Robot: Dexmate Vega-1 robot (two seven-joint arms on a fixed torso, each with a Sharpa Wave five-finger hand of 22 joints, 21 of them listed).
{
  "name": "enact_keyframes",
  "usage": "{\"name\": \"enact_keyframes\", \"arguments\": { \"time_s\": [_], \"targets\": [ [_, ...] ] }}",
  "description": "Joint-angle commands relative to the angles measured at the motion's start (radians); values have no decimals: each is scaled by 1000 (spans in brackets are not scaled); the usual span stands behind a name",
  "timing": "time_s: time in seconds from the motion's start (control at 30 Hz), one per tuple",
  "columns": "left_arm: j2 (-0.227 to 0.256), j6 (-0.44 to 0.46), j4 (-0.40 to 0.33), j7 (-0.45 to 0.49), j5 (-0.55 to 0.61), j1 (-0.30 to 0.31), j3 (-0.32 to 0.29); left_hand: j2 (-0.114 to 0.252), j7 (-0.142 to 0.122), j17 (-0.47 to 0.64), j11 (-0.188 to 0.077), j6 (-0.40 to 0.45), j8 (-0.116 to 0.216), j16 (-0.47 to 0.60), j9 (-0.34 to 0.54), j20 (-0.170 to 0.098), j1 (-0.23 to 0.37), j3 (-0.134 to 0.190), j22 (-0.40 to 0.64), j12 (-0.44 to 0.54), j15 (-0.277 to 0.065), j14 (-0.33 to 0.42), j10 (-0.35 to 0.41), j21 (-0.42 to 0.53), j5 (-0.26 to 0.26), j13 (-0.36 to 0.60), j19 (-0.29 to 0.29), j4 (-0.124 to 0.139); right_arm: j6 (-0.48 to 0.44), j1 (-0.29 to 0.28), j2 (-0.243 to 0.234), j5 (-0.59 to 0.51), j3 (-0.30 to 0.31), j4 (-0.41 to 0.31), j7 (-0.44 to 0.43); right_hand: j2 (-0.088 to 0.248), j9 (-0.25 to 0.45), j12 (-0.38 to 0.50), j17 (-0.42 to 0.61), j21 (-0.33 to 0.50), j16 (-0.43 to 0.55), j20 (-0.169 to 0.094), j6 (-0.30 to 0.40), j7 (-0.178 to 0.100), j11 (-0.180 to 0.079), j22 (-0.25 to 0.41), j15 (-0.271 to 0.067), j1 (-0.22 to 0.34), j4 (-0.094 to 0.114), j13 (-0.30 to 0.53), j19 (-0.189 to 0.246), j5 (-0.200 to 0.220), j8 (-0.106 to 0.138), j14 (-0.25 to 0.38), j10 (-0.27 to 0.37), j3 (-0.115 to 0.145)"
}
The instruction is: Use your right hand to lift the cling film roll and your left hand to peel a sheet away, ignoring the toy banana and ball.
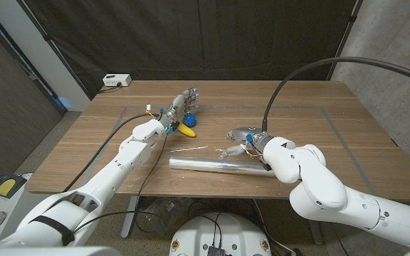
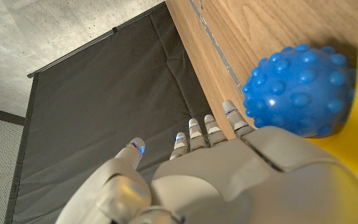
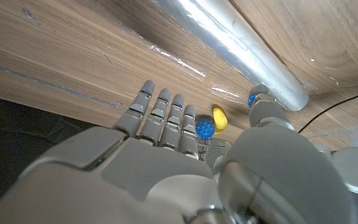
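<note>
One cling film roll (image 1: 216, 166) lies just beside your right hand (image 1: 244, 142).
It's shiny, a loose sheet trailing off; both your right and left hand (image 1: 182, 103) are spread, empty.

Cling film roll (image 1: 216, 166) at the table's (image 1: 312, 107) near edge, banana (image 1: 186, 129) and ball (image 1: 188, 120) behind it, leftward.

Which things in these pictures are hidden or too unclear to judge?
- Toy banana, left wrist view: mostly covered by the left hand and cut by the edge.
- Cling film roll, head view: its right end lies behind the right hand; contact unclear.
- Loose film sheet: edges too faint.
- Blue ball, right wrist view: tiny.
</note>
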Motion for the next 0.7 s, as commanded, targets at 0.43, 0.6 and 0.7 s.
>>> {"name": "enact_keyframes", "arguments": {
  "time_s": [0.43, 0.6, 0.7],
  "targets": [
    [-9, 6, 58, -39, 7, -55, 28, -5, -5, 2, -5, 10, -2, -1, 4, 6, -2, -9, 3, -7, -2, 12, 11, -8, 2, 6, -5, 0, -115, 53, 117, -330, -192, 130, 176, -10, 3, 4, 8, 11, 10, 54, 9, -8, -3, 3, -81, 42, 17, 7, 62, 17, 1, 29, 8, 7],
    [-14, 7, 82, -48, 10, -81, 39, -5, -5, 2, -5, 10, -2, -2, 4, 7, -3, -9, 3, -7, -1, 11, 10, -9, 2, 6, -4, 1, -129, 31, 147, -345, -185, 165, 182, -12, 3, 4, 11, 8, 9, 52, 8, -6, 3, 3, -81, 33, 25, 9, 56, 17, 0, 27, 9, 2],
    [-17, 5, 96, -55, 12, -95, 46, -5, -5, 2, -6, 11, -2, -2, 4, 7, -3, -10, 3, -8, 0, 11, 10, -10, 2, 6, -4, 1, -133, 23, 159, -372, -186, 181, 186, -13, 4, 6, 12, 7, 10, 51, 14, -6, 2, 3, -82, 29, 28, 9, 56, 17, 2, 29, 13, 0]
  ]
}}
